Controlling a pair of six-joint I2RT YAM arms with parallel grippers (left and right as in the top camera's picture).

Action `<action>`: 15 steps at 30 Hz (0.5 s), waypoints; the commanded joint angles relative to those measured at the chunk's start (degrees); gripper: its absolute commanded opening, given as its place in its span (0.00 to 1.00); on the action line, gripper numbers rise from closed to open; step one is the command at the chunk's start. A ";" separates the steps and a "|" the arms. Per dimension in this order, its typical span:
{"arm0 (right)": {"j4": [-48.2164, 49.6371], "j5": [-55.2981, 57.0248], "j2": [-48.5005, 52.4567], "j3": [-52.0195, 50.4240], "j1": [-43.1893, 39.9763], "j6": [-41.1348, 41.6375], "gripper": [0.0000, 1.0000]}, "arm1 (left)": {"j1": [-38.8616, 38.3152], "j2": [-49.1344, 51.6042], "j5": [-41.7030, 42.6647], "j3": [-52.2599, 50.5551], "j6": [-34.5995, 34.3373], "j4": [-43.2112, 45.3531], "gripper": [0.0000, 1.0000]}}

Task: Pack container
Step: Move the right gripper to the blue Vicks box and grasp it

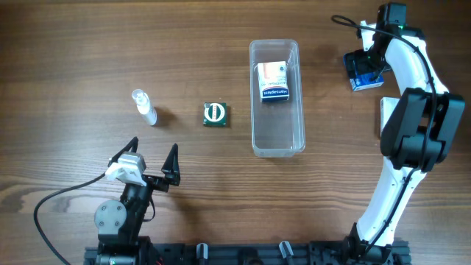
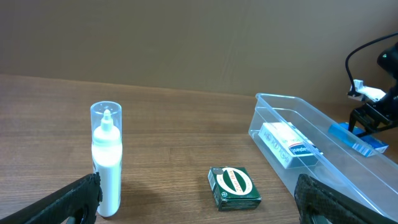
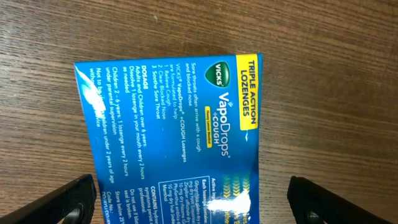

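The clear plastic container [image 1: 255, 110] lies right of the table's [image 1: 59, 59] middle, its long axis running from the far edge toward the near one. A white and blue box [image 1: 273, 82] lies flat inside its far half. The right gripper [image 3: 191, 186] is over by the far right corner, pointing down. Its jaws are spread wide on either side of a blue Vicks VapoDrops box [image 3: 174, 130], which lies flat on the wood, and they grip nothing. The left gripper [image 1: 154, 143] is near the front edge on the left, also wide open and empty. Beyond it a small white bottle [image 1: 144, 107] with a clear cap stands upright. A green box [image 1: 215, 115] lies flat between the bottle and the container, apart from both.
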 commanded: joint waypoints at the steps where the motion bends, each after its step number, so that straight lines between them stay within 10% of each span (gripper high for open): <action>1: 0.26 -2.51 1.60 -0.28 -0.13 -2.58 1.00 | 0.57 -0.52 -0.31 -0.28 -0.55 -0.24 1.00; 15: 1.62 -5.68 2.03 -0.33 -0.13 -2.56 1.00 | 0.57 -0.52 -0.31 -0.28 -0.55 -0.24 1.00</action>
